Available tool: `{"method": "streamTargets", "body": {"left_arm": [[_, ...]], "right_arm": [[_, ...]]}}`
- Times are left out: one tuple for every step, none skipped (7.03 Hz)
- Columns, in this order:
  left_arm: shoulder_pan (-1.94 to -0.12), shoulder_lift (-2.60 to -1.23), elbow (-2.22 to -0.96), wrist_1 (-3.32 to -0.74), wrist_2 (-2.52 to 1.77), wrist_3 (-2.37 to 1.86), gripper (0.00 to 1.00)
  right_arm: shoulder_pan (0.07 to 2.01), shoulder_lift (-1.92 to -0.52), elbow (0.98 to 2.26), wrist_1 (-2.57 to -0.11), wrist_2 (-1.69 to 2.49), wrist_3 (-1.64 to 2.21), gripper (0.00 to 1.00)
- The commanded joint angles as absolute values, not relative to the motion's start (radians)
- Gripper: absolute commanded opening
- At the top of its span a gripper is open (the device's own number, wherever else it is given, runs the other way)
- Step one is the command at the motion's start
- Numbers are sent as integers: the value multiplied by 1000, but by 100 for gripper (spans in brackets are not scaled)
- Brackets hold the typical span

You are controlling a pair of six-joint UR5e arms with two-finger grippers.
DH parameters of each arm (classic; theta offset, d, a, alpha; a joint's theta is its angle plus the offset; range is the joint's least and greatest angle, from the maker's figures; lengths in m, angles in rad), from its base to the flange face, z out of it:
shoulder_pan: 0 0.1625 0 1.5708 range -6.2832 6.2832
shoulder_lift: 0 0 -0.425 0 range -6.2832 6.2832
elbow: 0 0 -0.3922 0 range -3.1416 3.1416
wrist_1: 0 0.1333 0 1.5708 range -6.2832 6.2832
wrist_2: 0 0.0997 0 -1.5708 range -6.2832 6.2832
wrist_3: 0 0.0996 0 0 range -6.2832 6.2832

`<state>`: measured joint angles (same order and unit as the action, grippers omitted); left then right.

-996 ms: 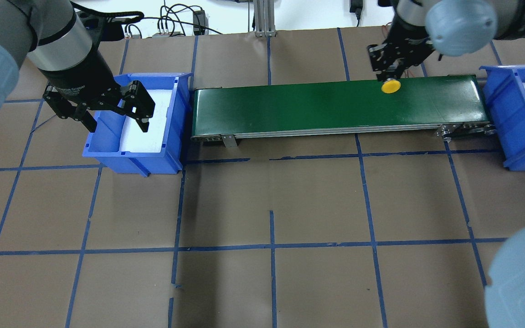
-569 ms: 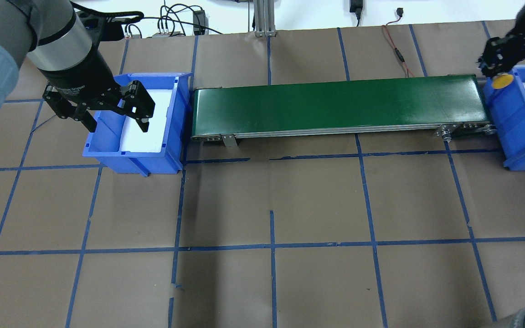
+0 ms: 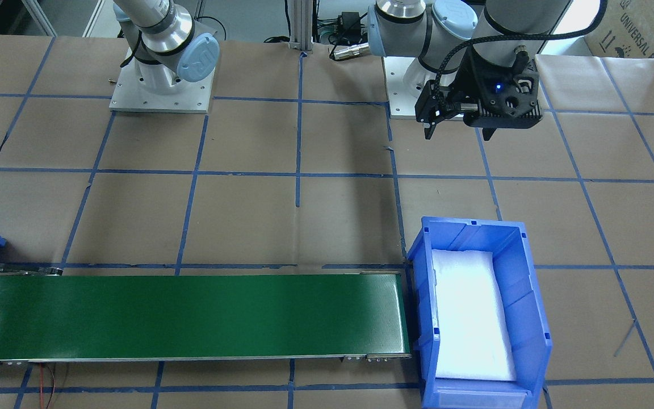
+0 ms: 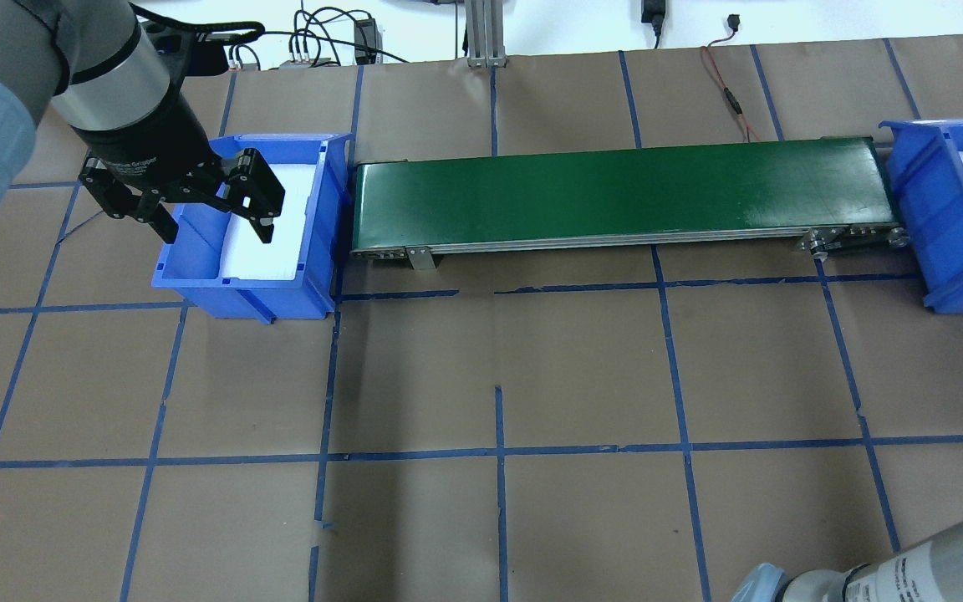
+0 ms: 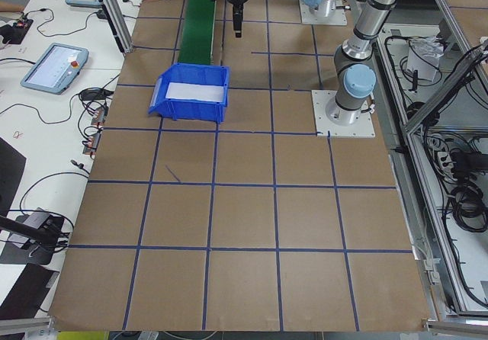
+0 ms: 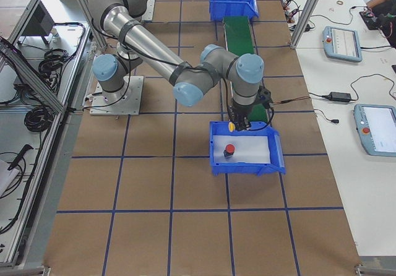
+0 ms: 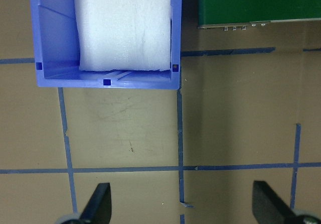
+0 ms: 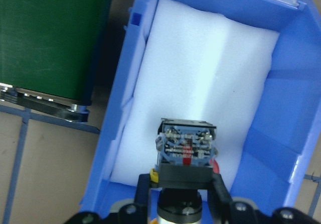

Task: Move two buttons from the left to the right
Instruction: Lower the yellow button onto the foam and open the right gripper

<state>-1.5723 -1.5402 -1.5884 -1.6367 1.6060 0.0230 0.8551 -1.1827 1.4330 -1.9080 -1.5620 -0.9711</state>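
Note:
My right gripper (image 8: 183,186) is shut on the yellow-capped button (image 8: 185,151) and holds it above the white foam of the right blue bin (image 8: 281,63). The exterior right view shows this gripper (image 6: 238,126) with the yellow cap (image 6: 231,126) over the bin's near-belt end. The red-capped button (image 6: 229,149) stands upright on the foam inside that bin (image 6: 247,166). My left gripper (image 4: 197,209) is open and empty, hanging above the bare table beside the left blue bin (image 4: 239,297). It also shows in the front-facing view (image 3: 458,132) and the left wrist view (image 7: 183,209).
A green conveyor belt (image 4: 615,192) runs between the two bins; nothing lies on it. The left bin (image 3: 474,227) holds only white foam. The right bin's edge (image 4: 933,226) shows at the overhead view's right. My right arm's elbow (image 4: 908,568) enters at bottom right.
My right gripper carried the yellow button from the belt's right end to over the right bin, leaving the overhead view. The left arm has not moved.

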Motion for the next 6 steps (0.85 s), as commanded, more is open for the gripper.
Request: {"method": "streamTargets", "body": {"left_arm": [[-1572,-1540,-1589,-1637,1606,25,100],[-1572,-1540,-1589,-1637,1606,25,100],[-1572,-1540,-1589,-1637,1606,23,100],[-1572,-1540,-1589,-1637,1606,25,100],[-1572,-1540,-1589,-1637,1606,25,100],[-1572,-1540,-1589,-1637,1606,25,100]], "right_arm": [[825,-1099,1437,-2034,-1565,-1008,13],[825,-1097,1439,-2063,-1566,-1005,14],[825,-1088,1437,-2078,-1562,-1000,14],[827,-1082,1437,-2115,-1560,-1000,15],[837,-1084,1437,-2115,-1542,-994,15],[848,-1077,1437,-2123,-1511,-977,15]]}}
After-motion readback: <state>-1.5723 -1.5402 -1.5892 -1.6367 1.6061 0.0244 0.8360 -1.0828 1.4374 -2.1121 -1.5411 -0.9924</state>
